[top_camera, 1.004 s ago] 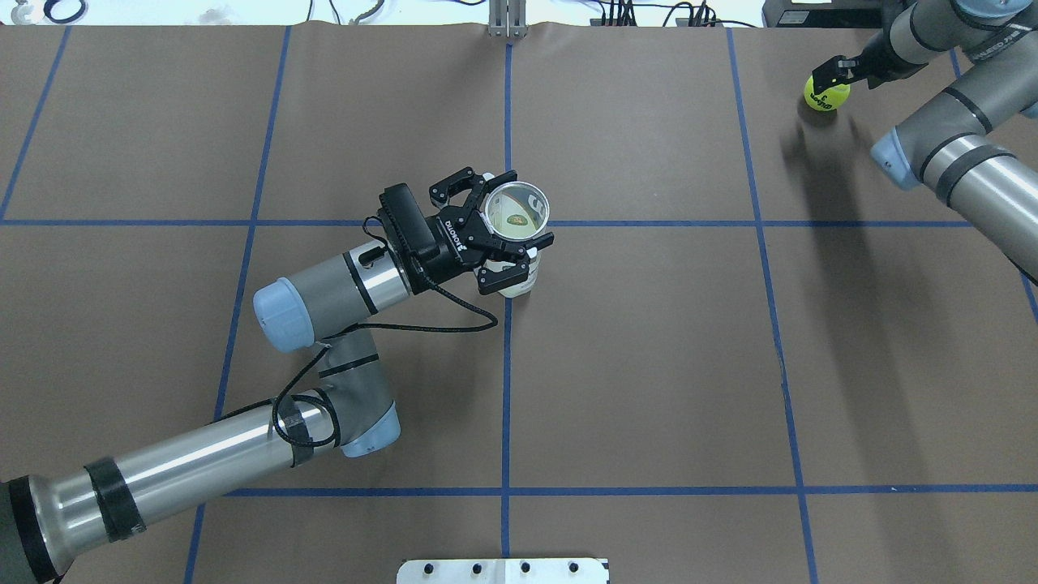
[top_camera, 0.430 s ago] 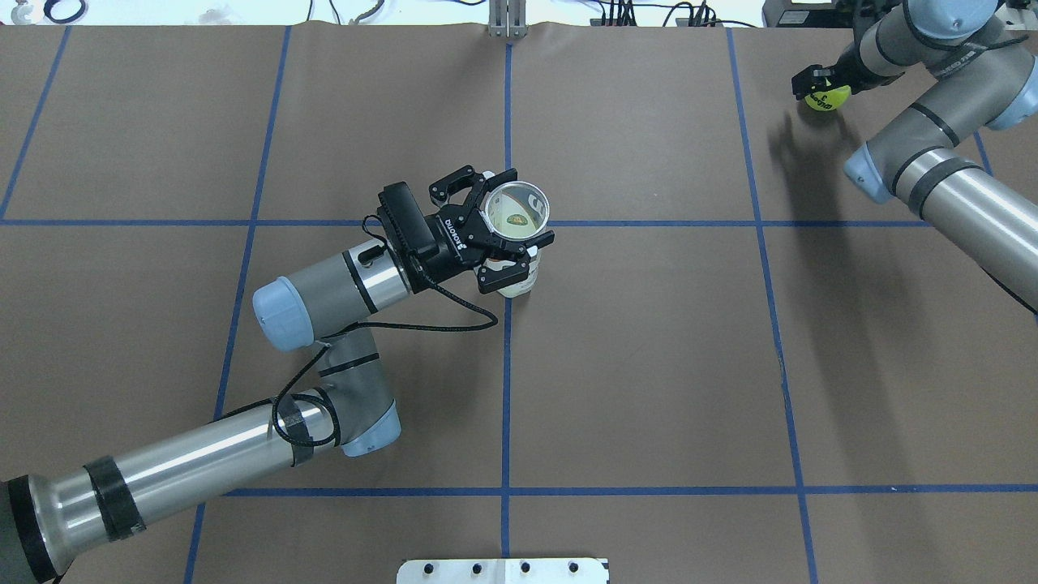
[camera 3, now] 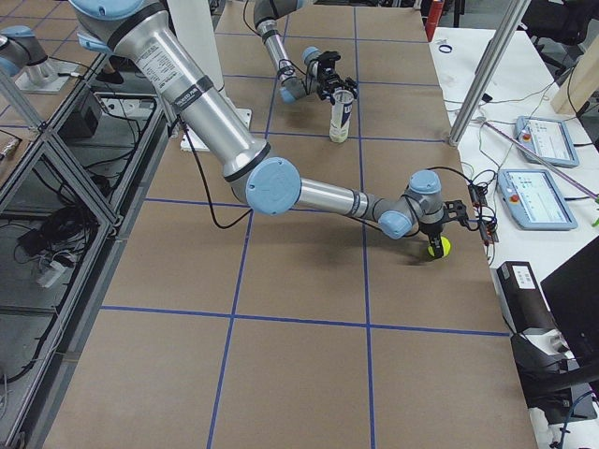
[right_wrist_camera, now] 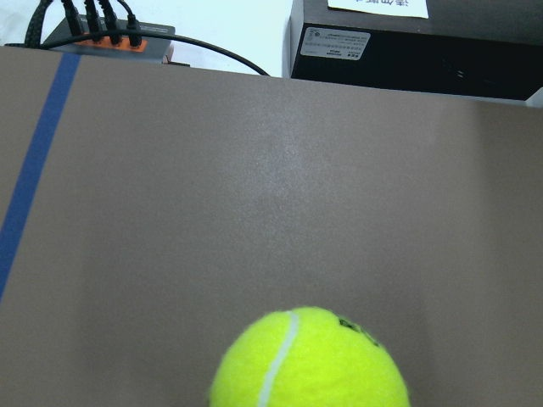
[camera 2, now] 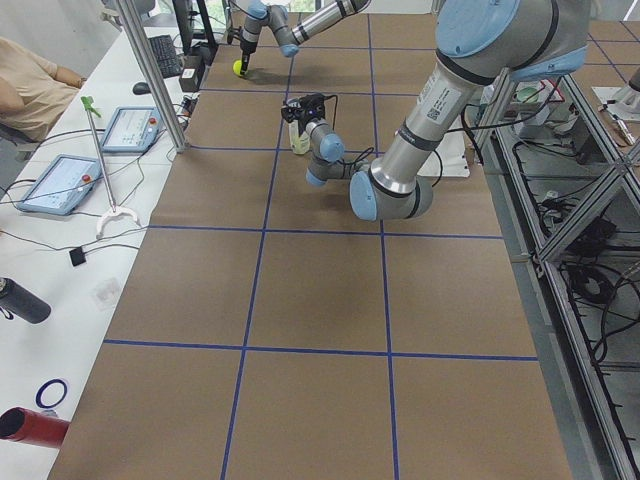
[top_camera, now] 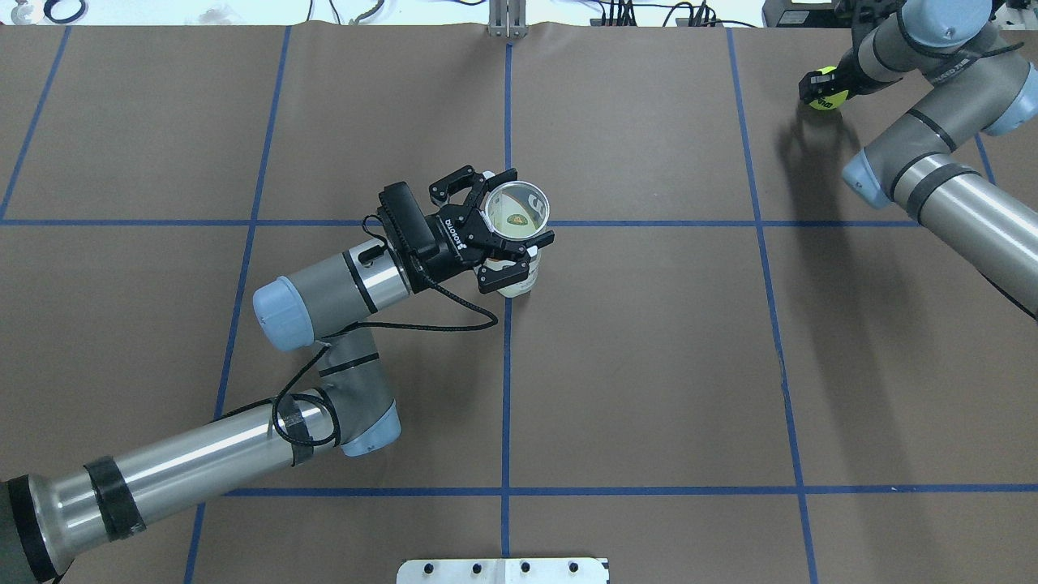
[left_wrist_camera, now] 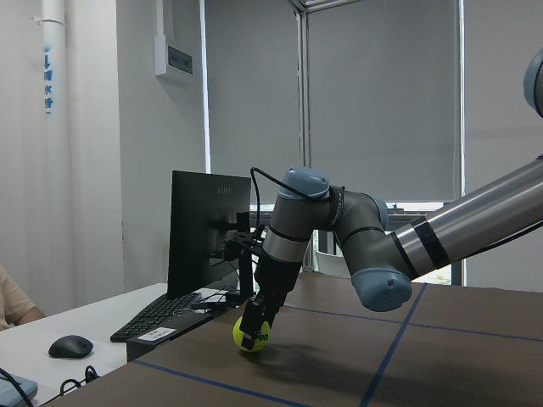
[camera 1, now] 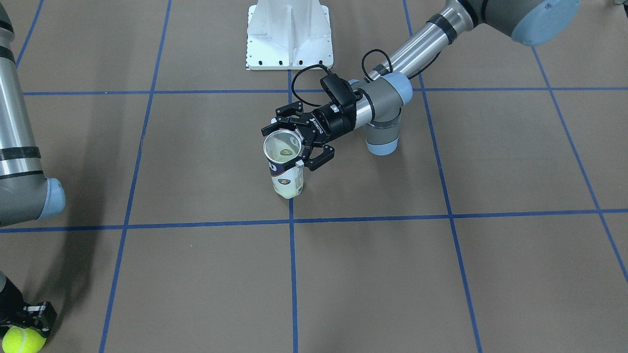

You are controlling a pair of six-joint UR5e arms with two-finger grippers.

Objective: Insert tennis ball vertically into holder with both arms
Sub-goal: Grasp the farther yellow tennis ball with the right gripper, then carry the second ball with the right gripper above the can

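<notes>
The holder (top_camera: 517, 212), a clear tube with a white and navy label, stands upright at the table's middle. It also shows in the front-facing view (camera 1: 288, 179). A yellow-green shape lies at its bottom. My left gripper (top_camera: 509, 225) is open around the holder just under its silvery rim, as the front-facing view (camera 1: 290, 147) also shows. My right gripper (top_camera: 819, 81) is closing on a yellow tennis ball (top_camera: 827, 96) at the far right corner, just above the table. The ball also shows in the left wrist view (left_wrist_camera: 252, 333) and the right wrist view (right_wrist_camera: 310, 360).
The white pedestal base (camera 1: 289, 34) stands at the robot's edge of the table. A black box (right_wrist_camera: 416, 51) and cables lie past the far edge by the ball. Tablets (camera 2: 130, 125), a keyboard and a seated person (camera 2: 30, 85) are along the operators' side.
The right arm has swung its elbow left and lowered its gripper to the ball. The left arm and the holder have not moved.
</notes>
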